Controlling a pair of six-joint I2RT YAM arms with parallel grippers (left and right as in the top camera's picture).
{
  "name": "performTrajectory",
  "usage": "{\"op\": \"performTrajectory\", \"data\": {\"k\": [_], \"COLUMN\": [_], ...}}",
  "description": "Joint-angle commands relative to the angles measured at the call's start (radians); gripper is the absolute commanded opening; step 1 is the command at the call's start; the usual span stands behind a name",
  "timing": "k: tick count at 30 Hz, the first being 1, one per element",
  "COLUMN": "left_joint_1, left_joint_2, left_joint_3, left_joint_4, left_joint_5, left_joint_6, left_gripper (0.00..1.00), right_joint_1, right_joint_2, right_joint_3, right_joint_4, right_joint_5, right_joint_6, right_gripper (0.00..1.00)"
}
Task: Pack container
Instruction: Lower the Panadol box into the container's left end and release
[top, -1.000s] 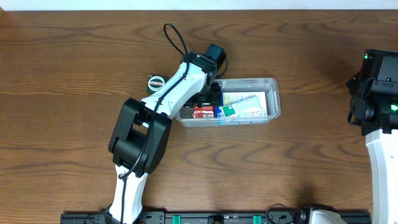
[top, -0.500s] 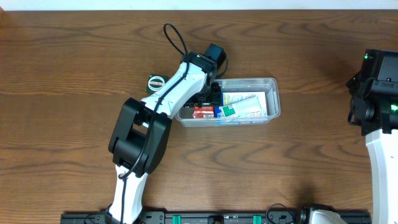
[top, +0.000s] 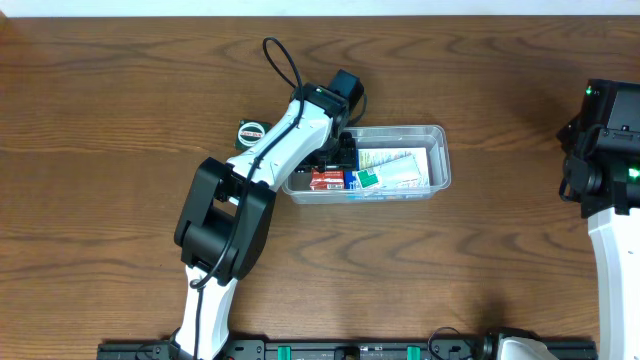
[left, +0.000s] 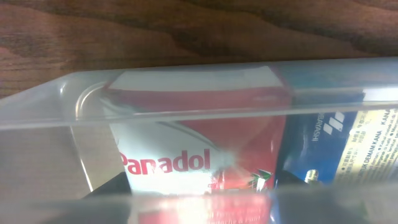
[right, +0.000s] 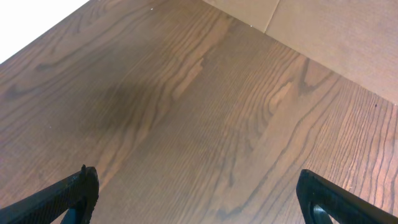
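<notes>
The clear plastic container (top: 438, 160) lies on the table's middle and holds a red and white Panadol pack (top: 325, 180), a blue pack (top: 350, 180) and a white and green tube box (top: 395, 170). My left gripper (top: 338, 155) reaches into the container's left end. In the left wrist view its dark fingers (left: 199, 193) stand wide apart, open, on either side of the Panadol pack (left: 186, 158), seen through the container wall (left: 62, 99). My right gripper (right: 196, 193) is open and empty over bare wood at the far right.
A small square green item with a round white label (top: 250, 131) lies on the table just left of the container, beside my left arm. The right arm (top: 605, 150) stands at the table's right edge. The floor shows beyond the table edge in the right wrist view.
</notes>
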Motion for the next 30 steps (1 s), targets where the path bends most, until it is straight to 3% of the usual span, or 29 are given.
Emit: {"op": "performTrajectory", "data": {"k": [1,30], "left_joint_1": [0.004,0.011], "left_joint_2": [-0.040,-0.047], "left_joint_3": [0.014,0.023], "left_joint_4": [-0.005,0.010], "left_joint_5": [-0.005,0.074], "left_joint_6": [0.006,0.105], "left_gripper": [0.74,0.74], "right_joint_1": [-0.008,-0.008], "right_joint_2": [0.003,0.003], "right_joint_3": [0.002,0.002], "right_joint_4": [-0.001,-0.001], "right_joint_5": [0.007,0.007], "right_joint_6": [-0.014,-0.014], "right_gripper": [0.99,0.99]}}
